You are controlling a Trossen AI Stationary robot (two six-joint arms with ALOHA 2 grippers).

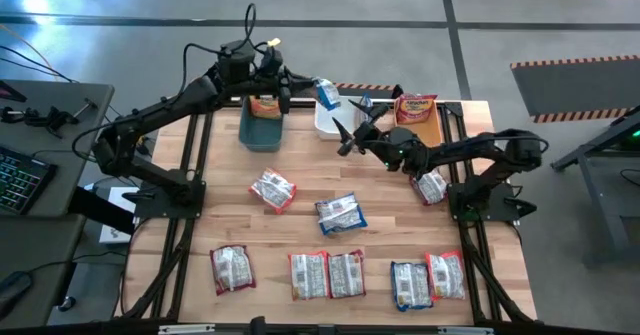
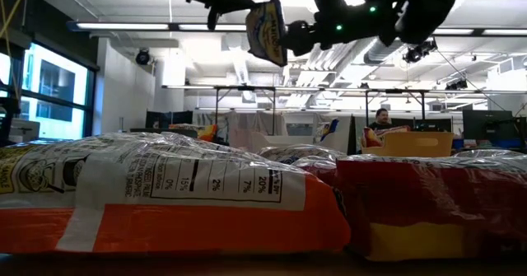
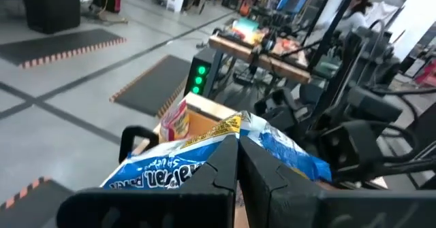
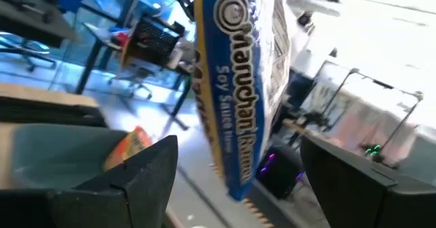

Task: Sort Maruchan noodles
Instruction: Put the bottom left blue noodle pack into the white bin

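Jaws of the left gripper (image 1: pixel 322 88) are clamped on a blue packet (image 1: pixel 327 94) above the white bin (image 1: pixel 328 125) at the surface's far edge; the right gripper (image 1: pixel 350 135) jaws stand apart, just beside it

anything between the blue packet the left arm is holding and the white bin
Nothing visible does. The left gripper holds the blue packet in the air right at the white bin; the right gripper's open fingers stand beside it.
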